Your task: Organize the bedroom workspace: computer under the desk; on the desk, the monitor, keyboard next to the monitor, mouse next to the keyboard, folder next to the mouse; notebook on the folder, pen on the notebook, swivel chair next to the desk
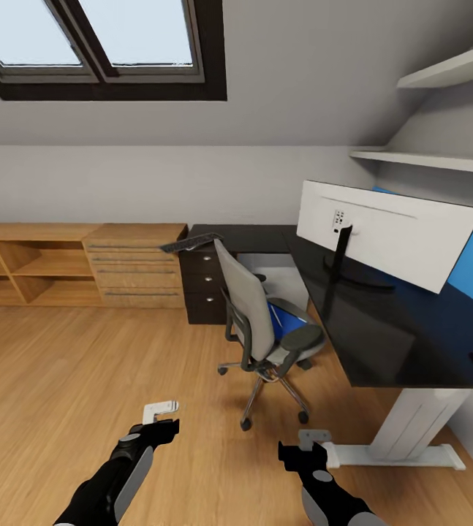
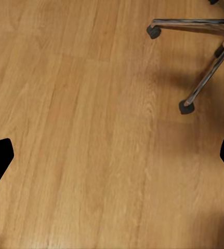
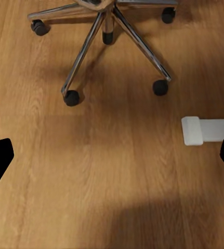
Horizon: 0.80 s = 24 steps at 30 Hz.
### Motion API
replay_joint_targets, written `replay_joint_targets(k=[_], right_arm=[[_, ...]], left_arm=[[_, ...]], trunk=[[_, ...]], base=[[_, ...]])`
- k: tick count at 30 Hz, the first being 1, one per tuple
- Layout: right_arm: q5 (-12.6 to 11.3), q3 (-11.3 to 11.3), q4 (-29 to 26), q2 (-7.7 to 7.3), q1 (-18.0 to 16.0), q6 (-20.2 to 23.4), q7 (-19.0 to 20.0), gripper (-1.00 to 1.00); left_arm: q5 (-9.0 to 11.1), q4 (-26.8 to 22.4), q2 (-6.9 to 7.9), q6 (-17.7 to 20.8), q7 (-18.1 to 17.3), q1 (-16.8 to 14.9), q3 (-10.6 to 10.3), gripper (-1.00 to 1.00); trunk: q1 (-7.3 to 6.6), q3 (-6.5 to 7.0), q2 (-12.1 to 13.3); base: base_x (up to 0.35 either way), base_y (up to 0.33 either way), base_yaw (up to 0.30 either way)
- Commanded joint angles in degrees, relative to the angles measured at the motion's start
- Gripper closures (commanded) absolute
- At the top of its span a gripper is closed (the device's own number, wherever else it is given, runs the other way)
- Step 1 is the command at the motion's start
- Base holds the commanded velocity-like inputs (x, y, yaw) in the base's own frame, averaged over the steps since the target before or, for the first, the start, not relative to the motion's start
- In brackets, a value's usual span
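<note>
Folder: middle of frame, on chair, waiting for pickup.
Left gripper: wide open, empty.
Right gripper: wide open, empty.

The desk stands along the right wall, and the rest sits around it. On its top, toward the wall, the monitor stands upright with its back to the room. At the desk's far corner the keyboard lies tilted, overhanging the edge above the drawer unit. The swivel chair stands just beside the desk's near edge, its back turned to the room, with the folder lying on its seat. Left of the desk, a wooden chest stands against the far wall.
</note>
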Motion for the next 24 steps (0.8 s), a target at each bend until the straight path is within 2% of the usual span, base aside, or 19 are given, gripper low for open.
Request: replay_joint_targets(k=[1, 24], right_arm=[[0.2, 0.0, 0.0, 0.02, 0.0, -0.2, -0.2, -1.00], [0.2, -0.1, 0.1, 0.02, 0.0, -1.1, -0.3, -1.00]], left_arm=[[0.6, -0.1, 0.04, 0.2, 0.5, 0.0, -0.2, -1.00], [0.5, 0.1, -0.22, 0.2, 0.5, 0.0, -0.5, -1.00]], trunk=[[0.22, -0.24, -0.4], [5.28, -3.36, -9.7]], base=[[0.000, 0.000, 0.000], [0.000, 0.000, 0.000]])
